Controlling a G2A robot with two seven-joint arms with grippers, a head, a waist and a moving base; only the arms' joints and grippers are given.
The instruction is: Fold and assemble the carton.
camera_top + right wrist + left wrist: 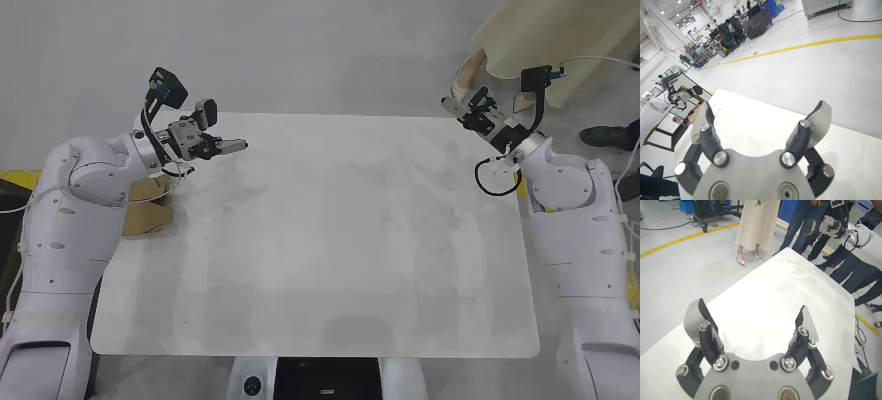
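Judging by the layout, folding hasn't begun: the cardboard carton [150, 205] lies on the worktop [330, 250], at its left edge under the left arm; left tool [752, 308] and right tool [762, 108] both gape wide, holding nothing.

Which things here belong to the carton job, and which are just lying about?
Job:
left pincer, open
right pincer, open
white table
brown cardboard, on the table's edge by the left arm, probably the carton

Lying about:
small purple item near the cardboard, too small to identify
black floor cable
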